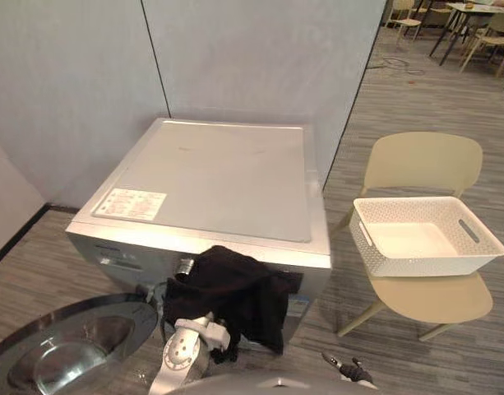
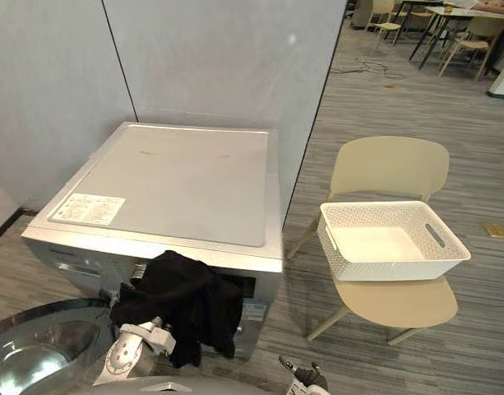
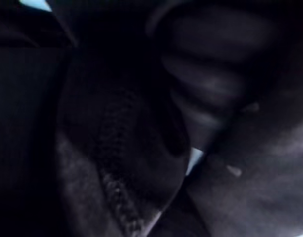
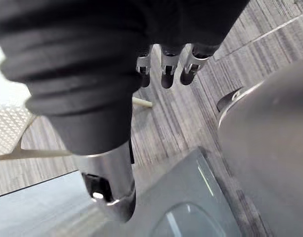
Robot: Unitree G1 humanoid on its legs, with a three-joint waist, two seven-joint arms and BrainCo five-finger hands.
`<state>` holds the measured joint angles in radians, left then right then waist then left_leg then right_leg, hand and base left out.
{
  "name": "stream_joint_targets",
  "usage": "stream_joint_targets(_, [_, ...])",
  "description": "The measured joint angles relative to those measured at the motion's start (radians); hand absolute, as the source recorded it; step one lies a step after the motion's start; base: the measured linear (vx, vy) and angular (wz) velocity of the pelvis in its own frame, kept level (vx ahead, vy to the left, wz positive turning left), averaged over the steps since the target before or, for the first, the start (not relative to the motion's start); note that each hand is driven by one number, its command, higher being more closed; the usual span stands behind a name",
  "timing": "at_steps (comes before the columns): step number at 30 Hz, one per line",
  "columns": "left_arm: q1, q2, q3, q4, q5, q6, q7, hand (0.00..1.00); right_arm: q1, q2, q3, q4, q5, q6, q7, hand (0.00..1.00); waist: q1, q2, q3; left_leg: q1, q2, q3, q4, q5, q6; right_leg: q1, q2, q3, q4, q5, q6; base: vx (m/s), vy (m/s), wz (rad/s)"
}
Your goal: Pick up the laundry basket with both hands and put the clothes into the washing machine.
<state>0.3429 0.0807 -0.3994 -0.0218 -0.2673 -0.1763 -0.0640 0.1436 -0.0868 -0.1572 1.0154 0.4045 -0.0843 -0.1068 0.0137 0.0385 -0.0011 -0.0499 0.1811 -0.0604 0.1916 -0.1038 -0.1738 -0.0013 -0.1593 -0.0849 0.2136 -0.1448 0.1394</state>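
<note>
A bundle of black clothes [image 1: 231,292] hangs over the front of the silver washing machine [image 1: 210,177], at its drum opening. My left arm [image 1: 186,346] reaches up into that cloth, and the left hand's dark cover [image 3: 210,94] is buried in black fabric. The machine's round door [image 1: 62,346] stands swung open at the lower left. The white laundry basket [image 1: 416,265] sits empty on a beige chair [image 1: 424,160] to the right of the machine. My right hand [image 4: 166,74] hangs low over the floor in front of the machine, fingers relaxed and holding nothing.
Grey partition walls stand right behind the washing machine. The beige chair stands on the grey plank floor close to the machine's right side. Several chairs and tables [image 1: 482,25] stand far off at the back right.
</note>
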Motion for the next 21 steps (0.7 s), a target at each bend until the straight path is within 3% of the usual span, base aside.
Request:
stream_joint_targets(3, [-0.01,0.039,0.004,0.06,0.016,0.007,-0.004,1.0,0.001,0.021,0.01,0.02,-0.009,-0.007,0.018,0.0,-0.012,-0.026,-0.01,-0.003,-0.048,0.025,-0.001,-0.004,0.024,0.002,-0.047,0.019,-0.043,0.025,0.012,0.02,0.179,-0.14])
stream_joint_targets(8, [-0.04,0.036,0.004,0.126,0.016,0.023,0.016,1.0,-0.005,0.005,0.003,0.021,-0.013,-0.021,0.039,0.0,-0.016,-0.018,0.028,-0.04,-0.06,0.061,0.033,-0.016,0.036,-0.053,-0.065,0.053,-0.006,0.032,0.034,-0.09,0.043,-0.19])
stream_joint_targets(13, [-0.141,0.016,-0.004,0.017,-0.004,0.022,0.044,1.0,-0.099,-0.039,-0.01,-0.048,-0.009,-0.022,0.032,0.0,-0.014,-0.002,0.239,-0.25,-0.046,0.043,0.258,-0.064,0.026,-0.28,-0.065,0.075,0.252,-0.029,0.042,-0.21,-0.015,0.03])
stream_joint_targets(15, [-0.187,-0.007,-0.007,-0.022,-0.006,0.021,0.068,1.0,-0.14,-0.05,0.003,-0.1,-0.003,-0.025,0.028,0.0,-0.009,-0.01,0.325,-0.376,-0.03,0.034,0.354,-0.084,0.024,-0.407,-0.06,0.074,0.358,-0.057,0.044,-0.24,-0.017,0.05])
stream_joint_targets(17, [-0.223,-0.02,-0.007,-0.029,-0.006,0.021,0.087,1.0,-0.166,-0.051,0.03,-0.146,0.01,-0.03,0.009,0.0,-0.004,-0.028,0.373,-0.464,-0.02,0.03,0.42,-0.093,0.021,-0.502,-0.062,0.075,0.439,-0.07,0.039,-0.17,-0.025,-0.02])
stream_joint_targets(21, [-0.318,-0.064,0.022,-0.028,-0.002,0.021,0.138,1.0,-0.194,-0.049,0.061,-0.284,0.033,-0.05,-0.016,0.0,0.006,-0.038,0.438,-0.659,-0.008,-0.01,0.587,-0.133,0.006,-0.698,-0.061,0.082,0.625,-0.127,0.03,-0.13,-0.041,0.05])
